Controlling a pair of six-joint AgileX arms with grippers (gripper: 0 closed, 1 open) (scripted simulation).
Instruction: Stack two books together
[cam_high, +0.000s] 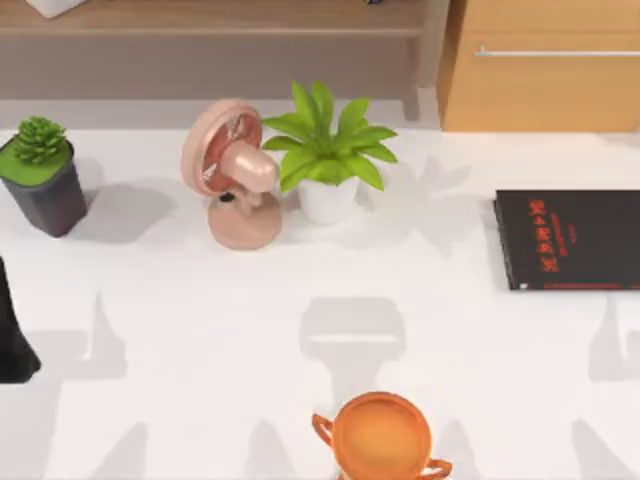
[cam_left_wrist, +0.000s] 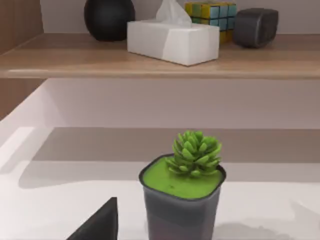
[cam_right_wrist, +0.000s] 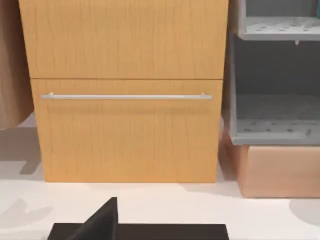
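Top view: black book (cam_high: 570, 240) lies flat at the bench's (cam_high: 180, 340) right edge; you have no teal book to stack yet. Left wrist view: grey pot (cam_left_wrist: 181, 210) holds a succulent (cam_left_wrist: 195, 152) you could topple. Right wrist view: book's edge beneath a drawer (cam_right_wrist: 125, 130). Jaws' state you cannot tell

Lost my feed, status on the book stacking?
Left arm parked, table's left edge. Black book flat at right edge, untouched. Fan, leafy plant, orange pot mid-table.
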